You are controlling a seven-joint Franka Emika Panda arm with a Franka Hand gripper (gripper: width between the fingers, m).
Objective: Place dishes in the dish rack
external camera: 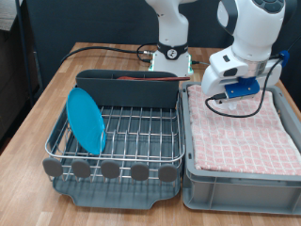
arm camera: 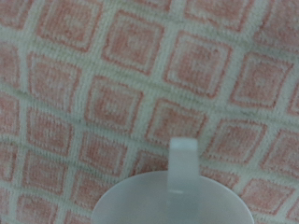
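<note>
The dish rack [external camera: 122, 141] is on the exterior view's left. A light-blue plate [external camera: 86, 120] stands upright in its wire grid at the left end. My gripper [external camera: 224, 96] hangs low over the pink checked cloth [external camera: 243, 130] in the grey tub, towards its far side. In the wrist view a handle sticks out from a pale round blurred thing, the white mug [arm camera: 140, 207], with the cloth close behind it. The gripper is open.
The grey tub [external camera: 235, 184] sits right beside the rack, their walls touching. The rack's tall back compartment [external camera: 127, 87] has a reddish utensil lying in it. The arm's base [external camera: 171, 52] stands at the back of the wooden table [external camera: 38, 108].
</note>
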